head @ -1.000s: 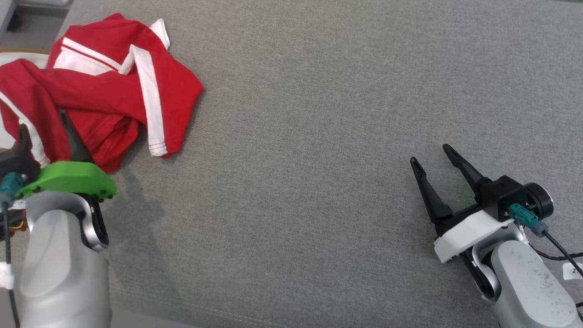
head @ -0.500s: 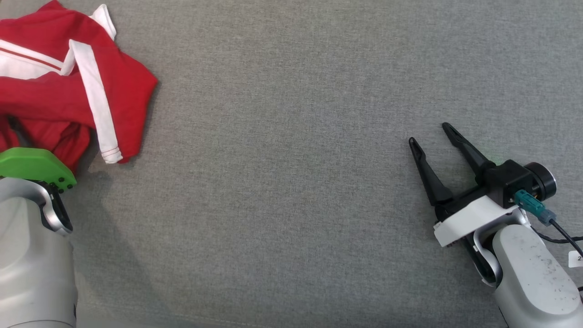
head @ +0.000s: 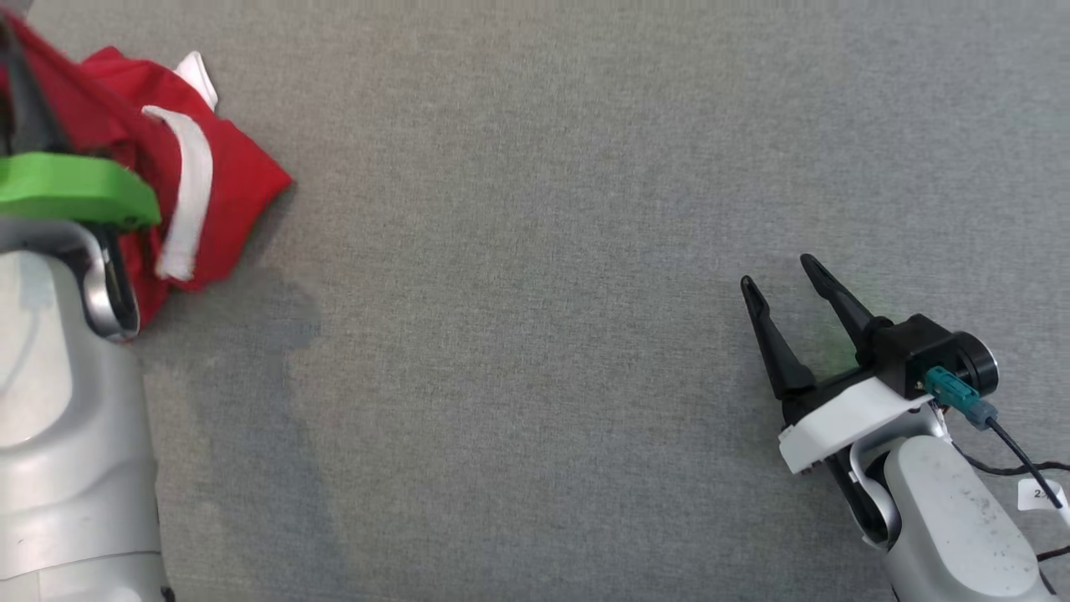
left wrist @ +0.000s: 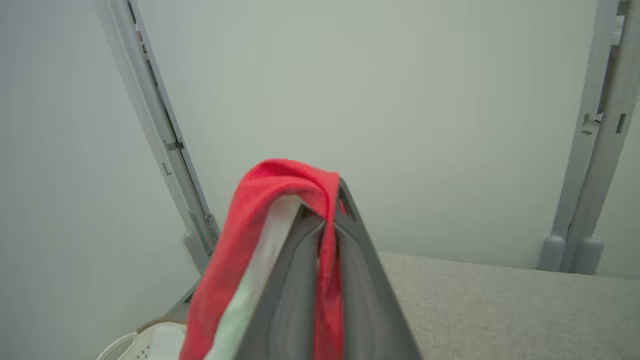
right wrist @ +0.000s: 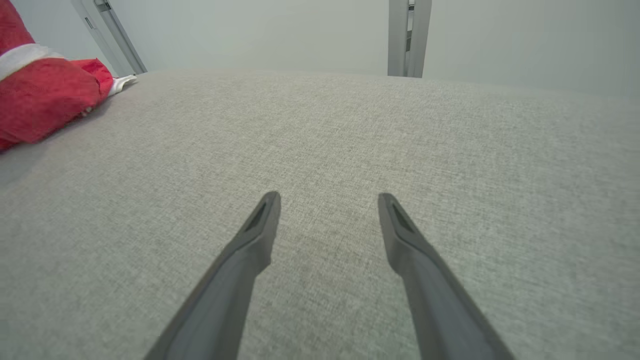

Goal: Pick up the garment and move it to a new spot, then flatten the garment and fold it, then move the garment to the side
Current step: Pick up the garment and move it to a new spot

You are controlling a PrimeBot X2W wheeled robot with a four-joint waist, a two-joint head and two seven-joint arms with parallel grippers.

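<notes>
Left gripper point(left wrist: 327, 212): jaws pinched shut on a fold of the crumpled red garment with white stripes point(head: 234, 180), bunched at the far left of the grey fabric surface point(head: 543, 251), apparently for carrying. Right gripper point(head: 777, 272): wide open, empty, well apart, in reserve.

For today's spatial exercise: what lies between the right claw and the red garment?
Just bare grey cloth surface separates the right claw from the red garment; the head view shows it.

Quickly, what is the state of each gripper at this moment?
Left gripper: shut on the red and white garment.
Right gripper: open, holding nothing.
</notes>
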